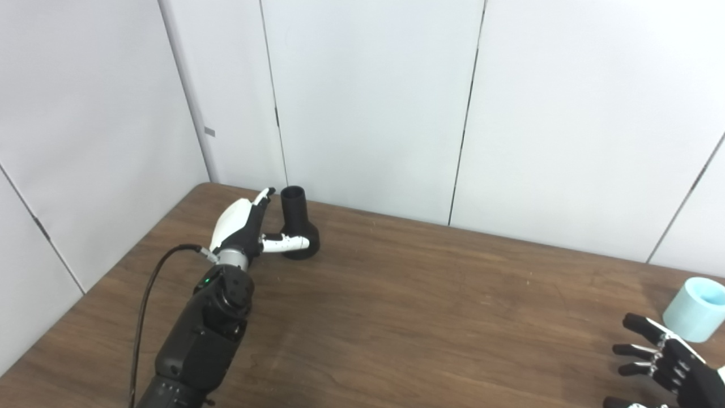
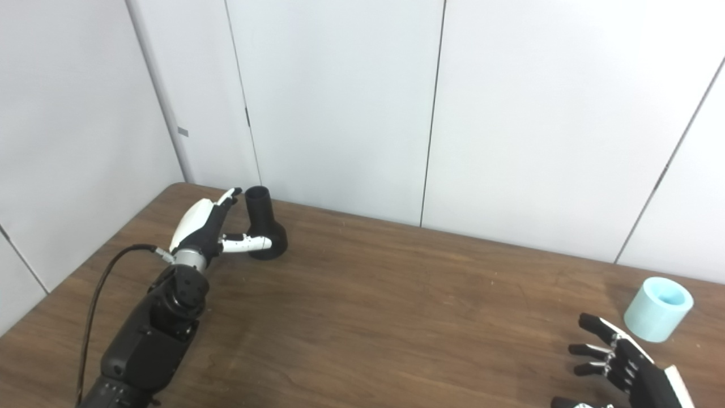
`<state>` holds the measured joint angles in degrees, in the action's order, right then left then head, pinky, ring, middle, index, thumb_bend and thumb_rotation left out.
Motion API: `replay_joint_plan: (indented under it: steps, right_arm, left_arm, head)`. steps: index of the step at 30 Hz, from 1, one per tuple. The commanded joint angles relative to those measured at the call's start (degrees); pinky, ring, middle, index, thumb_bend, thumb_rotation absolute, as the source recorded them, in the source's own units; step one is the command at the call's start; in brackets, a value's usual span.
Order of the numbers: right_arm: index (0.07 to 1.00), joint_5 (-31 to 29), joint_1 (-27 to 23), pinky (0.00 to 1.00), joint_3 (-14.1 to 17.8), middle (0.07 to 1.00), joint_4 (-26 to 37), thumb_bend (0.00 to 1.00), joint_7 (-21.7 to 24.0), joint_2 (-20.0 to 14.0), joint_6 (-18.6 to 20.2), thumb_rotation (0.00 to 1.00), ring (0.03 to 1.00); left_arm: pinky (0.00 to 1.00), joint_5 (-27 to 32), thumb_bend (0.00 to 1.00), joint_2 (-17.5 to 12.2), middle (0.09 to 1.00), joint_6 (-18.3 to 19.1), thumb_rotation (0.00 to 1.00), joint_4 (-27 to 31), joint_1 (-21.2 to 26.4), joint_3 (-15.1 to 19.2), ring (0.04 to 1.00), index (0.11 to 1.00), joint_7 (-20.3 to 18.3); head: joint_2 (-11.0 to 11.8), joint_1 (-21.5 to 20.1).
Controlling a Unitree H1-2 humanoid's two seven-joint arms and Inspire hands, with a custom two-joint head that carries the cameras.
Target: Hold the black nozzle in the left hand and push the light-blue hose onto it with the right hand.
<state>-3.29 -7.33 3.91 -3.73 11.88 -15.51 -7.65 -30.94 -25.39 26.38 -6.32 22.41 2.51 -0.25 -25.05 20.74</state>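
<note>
A bare test booth, by the look of it, more lab than home. Plain white wall panels (image 1: 368,102) with dark seams close in on two sides and meet at a corner, and a wood-grain table (image 1: 425,306) fills the floor of the scene. A small grey tag (image 1: 209,131) sits on the left panel. A black cable (image 1: 147,294) loops along the robot's arm. No furnishings or decoration show.

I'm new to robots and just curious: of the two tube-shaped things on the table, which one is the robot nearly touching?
The black nozzle at the far left. The left hand is open around it, while the light-blue hose stands apart from the right hand.
</note>
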Motion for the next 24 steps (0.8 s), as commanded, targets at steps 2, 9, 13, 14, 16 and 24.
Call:
replay_joint_plan:
  steps: [2, 9, 13, 14, 16, 24]
  right_arm:
    - [0.814, -0.85, -1.51, 0.56, 0.71, 0.846, 2.01, 0.80, 0.24, -1.43, -2.37, 0.10, 0.695]
    - [0.815, -1.06, -1.17, 0.56, 0.80, 0.850, 1.77, 0.80, 0.34, -1.45, -2.68, 0.11, 0.696]
    - [0.816, -1.18, -0.90, 0.56, 0.84, 0.849, 2.02, 0.80, 0.39, -1.49, -2.44, 0.10, 0.696]
    - [0.816, -1.17, -0.86, 0.56, 0.86, 0.849, 2.09, 0.80, 0.39, -1.51, -2.33, 0.10, 0.695]
    - [0.816, -1.24, -0.73, 0.56, 0.89, 0.849, 2.25, 0.80, 0.41, -1.60, -2.20, 0.10, 0.693]
    - [0.821, -1.65, -0.35, 0.57, 0.67, 0.851, 2.72, 0.80, 0.42, -1.91, -1.54, 0.10, 0.691]
  left_arm:
    - [1.00, -0.19, 1.00, -1.80, 0.926, -0.57, 0.39, -0.96, 2.56, -0.20, 0.997, 0.915, 0.79]
    - [1.00, -0.48, 1.00, -2.01, 0.915, -0.13, 0.39, -3.51, 3.59, -1.17, 0.997, 0.911, 0.74]
    - [1.00, -0.25, 1.00, -1.73, 0.917, -0.09, 0.35, -3.44, 3.19, -1.45, 0.997, 0.898, 0.82]
    - [1.00, -0.12, 1.00, -1.76, 0.918, -0.21, 0.35, -3.77, 3.20, -1.49, 0.997, 0.896, 0.83]
    - [1.00, 0.02, 1.00, -1.86, 0.918, -0.37, 0.35, -4.24, 3.22, -1.58, 0.997, 0.894, 0.82]
    - [1.00, 0.02, 1.00, -1.62, 0.905, -0.08, 0.33, -6.31, 4.53, -1.95, 0.993, 0.877, 1.00]
  head:
    - [-0.09, 0.05]
    - [-0.34, -0.25]
    - [-0.51, -0.05]
    - [-0.51, -0.05]
    - [-0.72, -0.17]
    - [-1.18, -0.28]
